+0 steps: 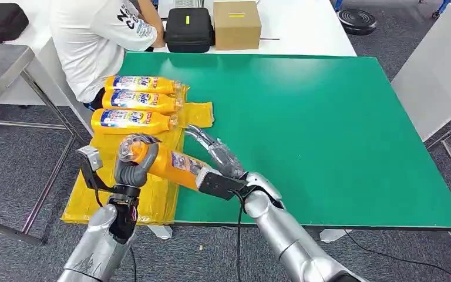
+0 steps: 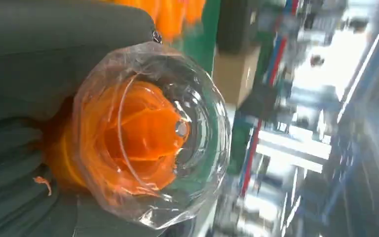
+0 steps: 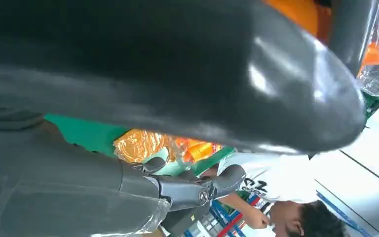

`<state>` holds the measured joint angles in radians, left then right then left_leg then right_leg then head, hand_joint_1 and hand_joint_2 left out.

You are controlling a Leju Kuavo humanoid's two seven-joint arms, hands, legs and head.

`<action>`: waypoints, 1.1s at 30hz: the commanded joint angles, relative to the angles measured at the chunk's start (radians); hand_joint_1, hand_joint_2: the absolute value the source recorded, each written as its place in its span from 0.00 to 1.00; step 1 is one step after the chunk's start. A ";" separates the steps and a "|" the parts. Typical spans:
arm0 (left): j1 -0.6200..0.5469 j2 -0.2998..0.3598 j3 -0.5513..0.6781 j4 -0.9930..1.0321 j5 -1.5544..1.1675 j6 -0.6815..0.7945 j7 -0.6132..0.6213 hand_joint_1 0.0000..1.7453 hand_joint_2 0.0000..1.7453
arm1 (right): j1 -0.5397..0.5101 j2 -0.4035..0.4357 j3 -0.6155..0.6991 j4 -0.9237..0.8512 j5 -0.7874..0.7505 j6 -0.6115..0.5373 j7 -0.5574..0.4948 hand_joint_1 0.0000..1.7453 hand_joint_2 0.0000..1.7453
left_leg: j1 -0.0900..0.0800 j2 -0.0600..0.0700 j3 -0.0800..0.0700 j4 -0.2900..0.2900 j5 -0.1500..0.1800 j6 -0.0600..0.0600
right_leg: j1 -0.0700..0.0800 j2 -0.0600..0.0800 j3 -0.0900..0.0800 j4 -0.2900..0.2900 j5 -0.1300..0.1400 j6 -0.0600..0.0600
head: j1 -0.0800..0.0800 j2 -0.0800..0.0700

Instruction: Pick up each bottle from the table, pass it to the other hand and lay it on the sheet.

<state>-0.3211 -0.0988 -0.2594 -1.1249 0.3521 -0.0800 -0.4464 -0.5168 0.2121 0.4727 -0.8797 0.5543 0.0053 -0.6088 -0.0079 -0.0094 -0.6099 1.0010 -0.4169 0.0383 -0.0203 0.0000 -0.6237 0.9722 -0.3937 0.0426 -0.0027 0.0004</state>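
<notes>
An orange bottle [image 1: 167, 161] with a clear cap hangs slanted over the near end of the yellow sheet [image 1: 152, 202]. My left hand [image 1: 132, 170] grips its cap end; in the left wrist view the clear cap [image 2: 143, 133] sits against that hand [image 2: 29, 74]. My right hand [image 1: 223, 161] lies at the bottle's base with fingers stretched out straight beside it, not wrapped round. The right wrist view has its thumb [image 3: 202, 74], its straight fingers [image 3: 187, 190] and a strip of the orange bottle [image 3: 301, 12]. Three more orange bottles [image 1: 135, 100] lie side by side on the sheet's far end.
The green table [image 1: 329, 129] stretches away to the right of the sheet. A person in a white shirt [image 1: 100, 35] sits at the far left corner. A black case [image 1: 188, 26] and a cardboard box [image 1: 236, 23] stand behind. A metal table [image 1: 0, 64] stands at the left.
</notes>
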 commanded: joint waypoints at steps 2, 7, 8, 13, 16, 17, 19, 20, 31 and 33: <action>-0.087 -0.005 0.161 0.113 -0.001 0.058 -0.063 1.00 1.00 | -0.040 -0.030 -0.024 -0.021 -0.017 0.019 -0.004 0.00 0.00 | 0.001 0.000 0.002 0.000 -0.001 -0.002 | 0.001 0.000 0.002 0.000 -0.001 -0.001 | 0.000 0.000; -0.073 -0.013 0.167 0.068 -0.003 0.065 -0.062 1.00 1.00 | -0.030 -0.032 -0.035 -0.037 -0.028 0.021 -0.005 0.00 0.00 | 0.002 -0.001 0.003 0.001 -0.001 -0.003 | 0.002 -0.001 0.003 0.000 -0.002 -0.002 | 0.000 0.000; -0.062 -0.019 0.173 0.031 -0.003 0.069 -0.070 1.00 1.00 | -0.027 -0.034 -0.045 -0.043 -0.037 0.022 -0.007 0.00 0.00 | 0.001 -0.001 0.001 0.000 0.000 -0.002 | 0.001 -0.001 0.002 0.000 -0.001 -0.001 | 0.000 0.000; -0.004 -0.033 0.173 -0.180 0.070 0.031 -0.054 1.00 1.00 | -0.023 -0.039 -0.098 -0.033 -0.045 0.019 -0.005 0.00 0.00 | 0.002 -0.001 0.001 0.002 -0.001 -0.002 | 0.002 -0.002 0.003 0.000 -0.002 -0.001 | 0.000 0.000; 0.017 -0.031 0.150 -0.266 0.122 -0.014 -0.026 1.00 1.00 | -0.018 -0.040 -0.130 -0.017 -0.036 0.004 -0.007 0.00 0.00 | 0.002 -0.001 0.002 0.001 -0.001 -0.002 | 0.002 -0.001 0.003 0.000 -0.002 -0.001 | 0.000 0.000; 0.019 -0.030 0.142 -0.280 0.121 -0.018 -0.027 1.00 1.00 | -0.013 -0.044 -0.134 -0.019 -0.032 -0.005 -0.006 0.00 0.00 | 0.001 -0.001 0.001 0.001 -0.001 -0.002 | 0.001 -0.001 0.002 0.000 -0.001 -0.001 | 0.000 0.000; 0.025 -0.023 0.128 -0.307 0.141 -0.043 -0.023 1.00 1.00 | 0.003 -0.052 -0.147 -0.030 -0.029 -0.009 -0.004 0.00 0.00 | 0.001 -0.001 0.001 0.001 -0.001 -0.002 | 0.001 -0.001 0.002 0.000 -0.001 -0.001 | 0.000 0.000; 0.025 -0.022 0.128 -0.308 0.141 -0.044 -0.022 1.00 1.00 | 0.006 -0.054 -0.148 -0.029 -0.029 -0.009 -0.004 0.00 0.00 | 0.002 -0.002 0.002 0.001 -0.001 -0.002 | 0.002 -0.002 0.003 -0.001 -0.001 -0.001 | 0.000 0.000; 0.025 -0.019 0.129 -0.310 0.141 -0.044 -0.021 1.00 1.00 | 0.006 -0.055 -0.149 -0.031 -0.030 -0.009 -0.004 0.00 0.00 | 0.002 -0.001 0.003 0.001 -0.001 -0.003 | 0.002 -0.001 0.004 0.000 -0.002 -0.002 | 0.000 0.000; 0.025 -0.019 0.129 -0.310 0.141 -0.044 -0.021 1.00 1.00 | 0.006 -0.055 -0.149 -0.031 -0.030 -0.009 -0.004 0.00 0.00 | 0.001 0.000 0.001 0.000 0.000 -0.002 | 0.001 0.000 0.002 0.000 -0.001 -0.001 | 0.000 0.000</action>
<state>-0.2766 -0.1202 -0.1225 -1.4443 0.4910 -0.1247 -0.4707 -0.4836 0.1770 0.3353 -0.9331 0.5215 -0.0023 -0.6107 -0.0079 -0.0094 -0.6100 1.0010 -0.4164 0.0375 -0.0203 0.0001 -0.6237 0.9722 -0.3936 0.0426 -0.0031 0.0004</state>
